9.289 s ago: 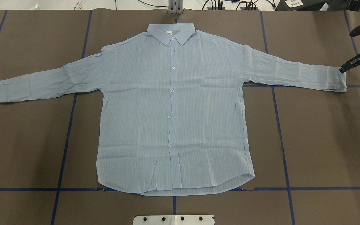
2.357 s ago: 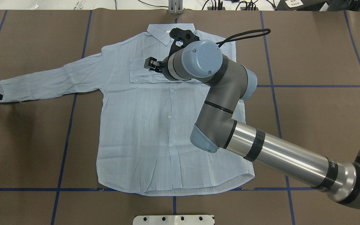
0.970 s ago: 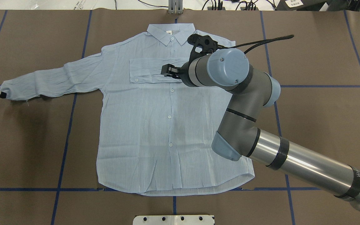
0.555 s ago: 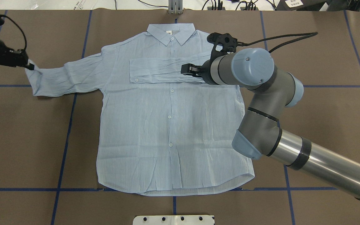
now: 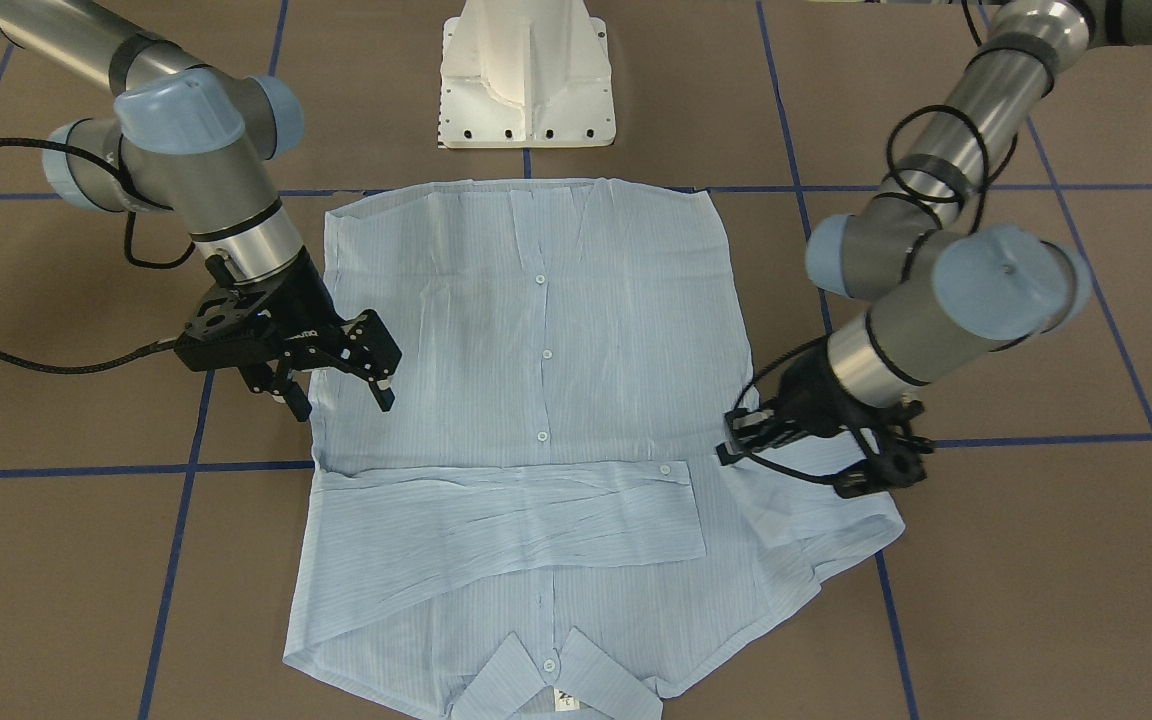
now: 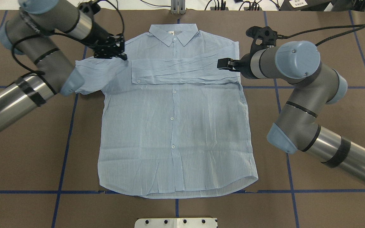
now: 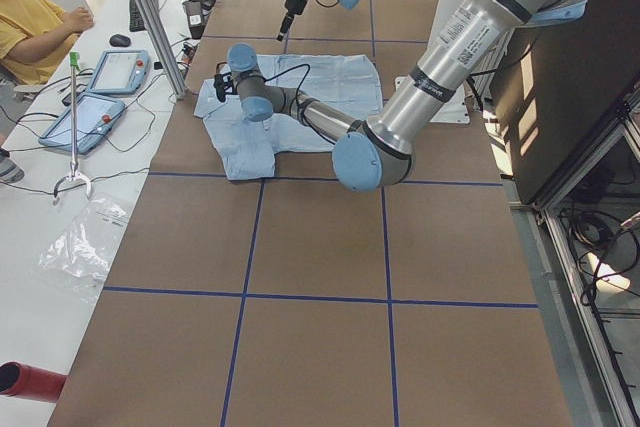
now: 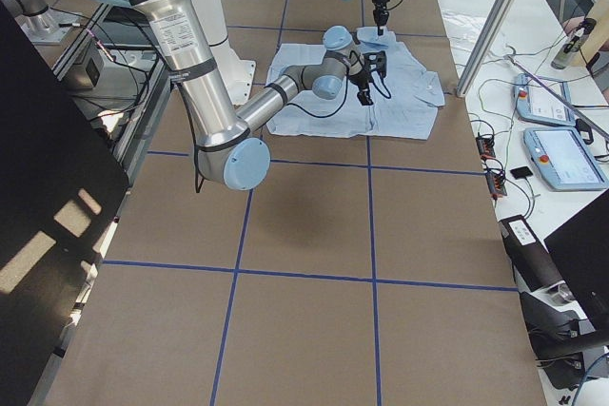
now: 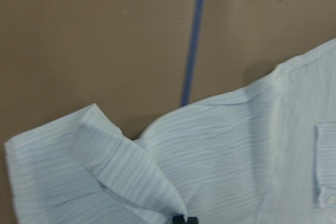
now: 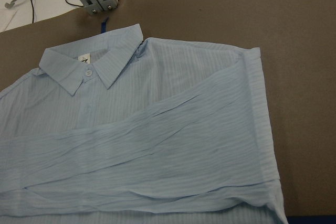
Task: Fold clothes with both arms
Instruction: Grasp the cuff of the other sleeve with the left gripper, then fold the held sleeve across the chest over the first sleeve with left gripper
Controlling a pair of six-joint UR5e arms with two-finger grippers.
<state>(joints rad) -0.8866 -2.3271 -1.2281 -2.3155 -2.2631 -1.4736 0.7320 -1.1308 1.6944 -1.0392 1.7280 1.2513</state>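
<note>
The light-blue shirt lies flat, buttons up, with its collar at the far edge. One sleeve is folded across the chest. My left gripper is shut on the other sleeve's cuff and holds it lifted by the shoulder; the sleeve is doubled over beneath it. The left wrist view shows the pinched fabric. In the front view this gripper is on the right. My right gripper is open and empty, above the shirt's side edge. The right wrist view shows the folded sleeve.
The white pedestal base stands at the near edge. A metal post and cables are at the far edge. Blue tape lines cross the brown table. A person sits at a side table with tablets.
My left gripper has carried the sleeve cuff to the right, up to the shirt's shoulder. My right gripper has drawn back to the right, off the folded sleeve.
</note>
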